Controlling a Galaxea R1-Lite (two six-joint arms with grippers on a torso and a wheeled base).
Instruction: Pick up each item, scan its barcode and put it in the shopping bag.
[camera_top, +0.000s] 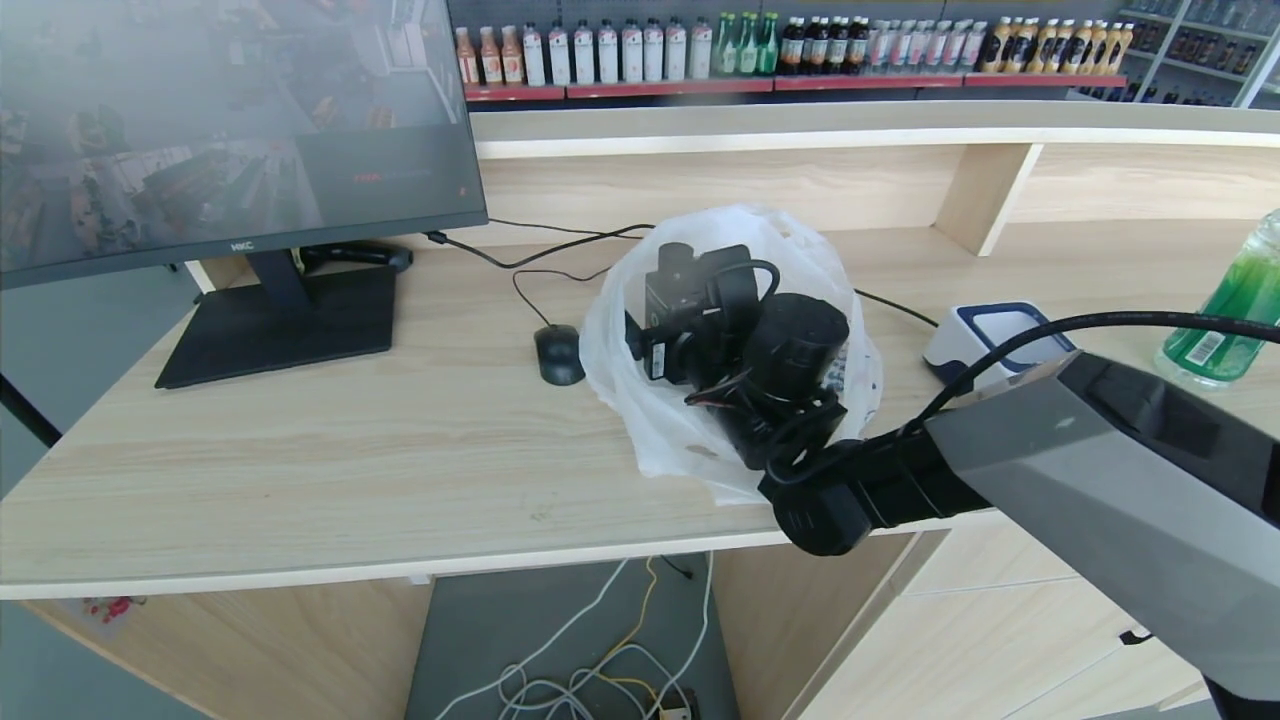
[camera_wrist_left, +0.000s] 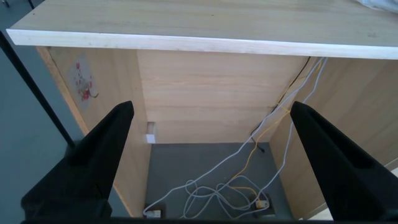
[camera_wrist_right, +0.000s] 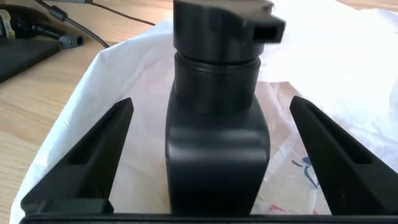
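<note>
— Where's the right arm (camera_top: 1100, 450)?
— In the head view it enters from 4 o'clock and stretches toward 10. The forearm is grey, and the black wrist (camera_top: 795, 350) sits near centre, roughly level.
— And the right gripper (camera_wrist_right: 211, 109)?
— Its jaws are wide apart, and the fingers (camera_wrist_right: 93, 155) grip nothing.
— The left gripper (camera_wrist_left: 211, 109)?
— Also spread wide and gripping nothing. It is held low and aimed forward, slightly downward.

Light wood desk (camera_top: 300, 450), monitor (camera_top: 230, 120) on a black stand (camera_top: 285, 325) at far left, black mouse (camera_top: 560, 354) mid-desk, white plastic bag (camera_top: 615, 330) just right of it, white scanner (camera_top: 990, 335) further right, green bottle (camera_top: 1225, 320) at right edge, black cables (camera_top: 560, 240) along the far side.
</note>
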